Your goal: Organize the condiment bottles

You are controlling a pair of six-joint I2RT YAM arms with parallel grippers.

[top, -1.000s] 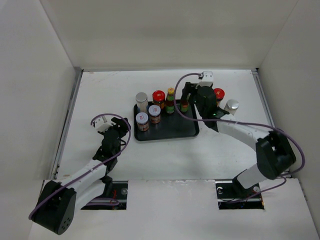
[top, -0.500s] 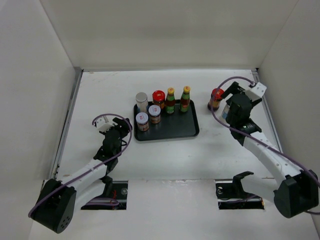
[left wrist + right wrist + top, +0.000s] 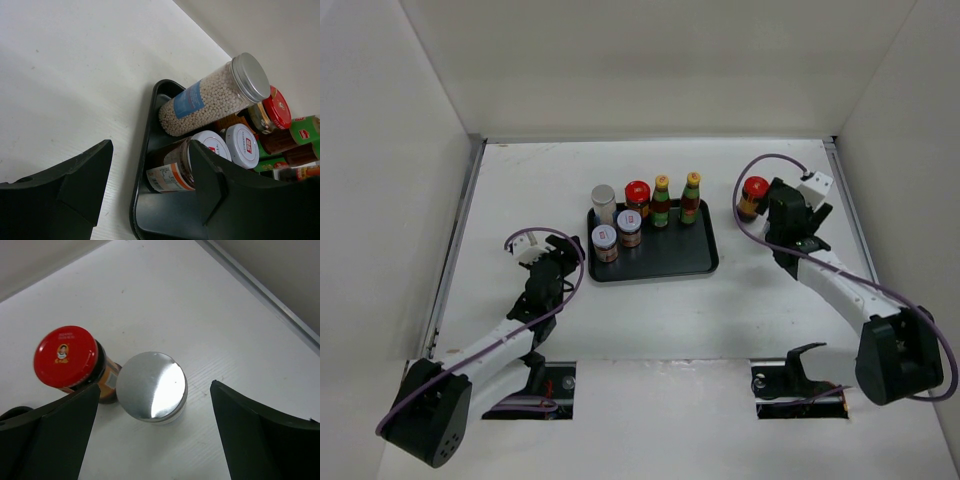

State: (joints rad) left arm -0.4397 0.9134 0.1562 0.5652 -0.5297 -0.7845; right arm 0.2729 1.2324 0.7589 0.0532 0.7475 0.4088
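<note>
The black tray (image 3: pixel 665 262) holds a white-blue silver-lidded bottle (image 3: pixel 604 200), a red-capped jar (image 3: pixel 637 195), two yellow-capped sauce bottles (image 3: pixel 661 200) (image 3: pixel 691 196) and two white-lidded short jars (image 3: pixel 605 242) (image 3: pixel 629 228). Another red-capped jar (image 3: pixel 753 196) stands on the table at the right. In the right wrist view it (image 3: pixel 65 356) stands next to a silver-lidded short jar (image 3: pixel 151 385). My right gripper (image 3: pixel 155 390) is open just above that jar, one finger on each side; in the top view the gripper (image 3: pixel 785 210) hides it. My left gripper (image 3: pixel 552 258) is open and empty, left of the tray.
In the left wrist view the tray's near-left corner (image 3: pixel 142 200) lies between my open fingers (image 3: pixel 75 185), with an orange-labelled jar (image 3: pixel 172 167) and the white-blue bottle (image 3: pixel 210 100) just behind it. A raised table edge (image 3: pixel 260 287) runs to the right of the silver-lidded jar.
My right gripper left the second sauce bottle standing on the tray, swung right and now hangs open over the silver-lidded jar. The left arm has not moved.
</note>
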